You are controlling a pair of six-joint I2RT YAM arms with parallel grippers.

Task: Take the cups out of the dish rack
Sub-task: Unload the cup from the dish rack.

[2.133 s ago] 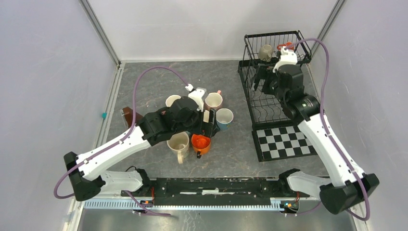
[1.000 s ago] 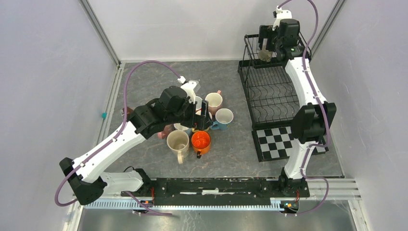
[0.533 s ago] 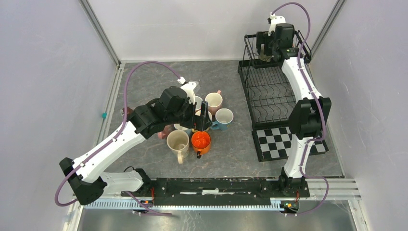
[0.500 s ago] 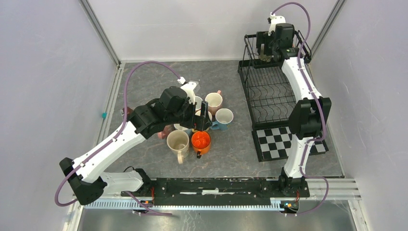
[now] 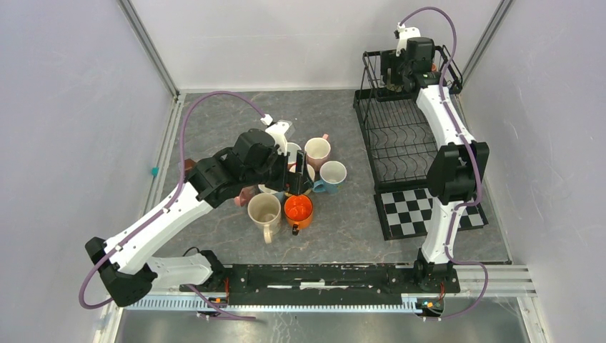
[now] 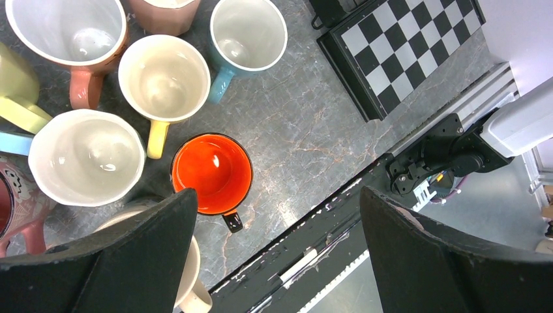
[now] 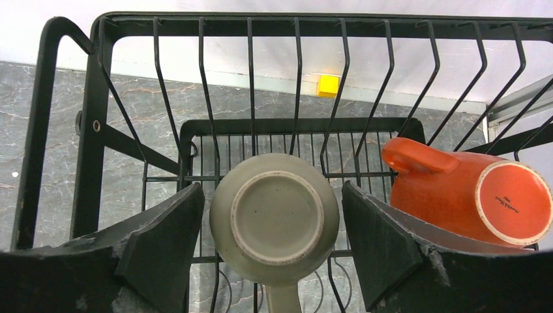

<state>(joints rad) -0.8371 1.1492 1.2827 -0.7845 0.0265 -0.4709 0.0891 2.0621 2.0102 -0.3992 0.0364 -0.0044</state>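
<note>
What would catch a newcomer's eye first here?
A huddle of colourful mugs sits mid-table under the left arm, a bright orange mug at its near edge. Far right, the right arm's fingers straddle an upturned grey-green mug in the black rack's top basket, with another orange mug lying beside it.

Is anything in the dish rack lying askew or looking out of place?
Yes. The orange mug lies tipped on its side in the dish rack basket, its base towards the right wrist camera, while the grey-olive mug beside it sits neatly upside down. Nothing looks spilled or broken.
</note>
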